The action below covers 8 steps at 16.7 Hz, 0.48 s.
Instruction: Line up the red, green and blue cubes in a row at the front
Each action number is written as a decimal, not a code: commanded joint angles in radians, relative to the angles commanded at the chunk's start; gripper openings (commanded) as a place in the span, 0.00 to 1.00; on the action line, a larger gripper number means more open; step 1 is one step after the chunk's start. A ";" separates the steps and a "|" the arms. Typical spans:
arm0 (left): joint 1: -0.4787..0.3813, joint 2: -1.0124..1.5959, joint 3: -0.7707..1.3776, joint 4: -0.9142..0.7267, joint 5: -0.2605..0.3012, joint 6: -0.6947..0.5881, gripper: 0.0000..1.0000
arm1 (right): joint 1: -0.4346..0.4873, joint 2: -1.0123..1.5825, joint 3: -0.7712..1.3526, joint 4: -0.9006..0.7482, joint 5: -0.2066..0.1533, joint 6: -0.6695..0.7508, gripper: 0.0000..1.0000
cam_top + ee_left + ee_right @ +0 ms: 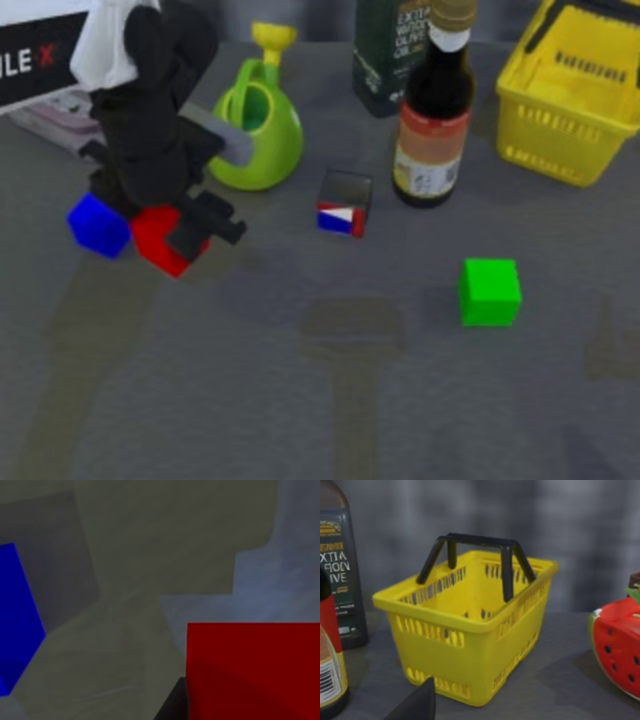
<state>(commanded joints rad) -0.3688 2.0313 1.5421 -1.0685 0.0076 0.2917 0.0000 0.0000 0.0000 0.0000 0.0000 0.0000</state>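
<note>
Nearest to the front edge of the grey table lies the green cube, alone at the right of the middle, well apart from the other two. At the far left, the red cube and the blue cube sit just beside each other, and the left gripper is down on the red one, with the black arm covering a part of it. From above, one cannot tell if the fingers are closed on the red cube or only around it; the left wrist view shows only the red cube very close and the blue cube at the side, so the grip stays unclear. The right gripper is not seen from above; its wrist camera looks at the yellow basket, and only one dark tip shows, so its state is also unclear. The step seems to be taking the red cube. To do it well, the fingers should hold it on two flat opposite faces, lift straight up so the blue neighbour is not pushed, then carry it forward, staying away from the green watering can and the patterned cube. It is better to put it down level with the green cube, leaving place for blue.
</note>
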 joint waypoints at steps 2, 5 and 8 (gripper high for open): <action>-0.041 -0.024 -0.027 -0.001 -0.003 -0.113 0.00 | 0.000 0.000 0.000 0.000 0.000 0.000 1.00; -0.117 -0.074 -0.084 -0.003 -0.008 -0.333 0.00 | 0.000 0.000 0.000 0.000 0.000 0.000 1.00; -0.204 -0.130 -0.151 -0.003 -0.013 -0.586 0.00 | 0.000 0.000 0.000 0.000 0.000 0.000 1.00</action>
<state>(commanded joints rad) -0.5729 1.9009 1.3910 -1.0716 -0.0056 -0.2944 0.0000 0.0000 0.0000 0.0000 0.0000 0.0000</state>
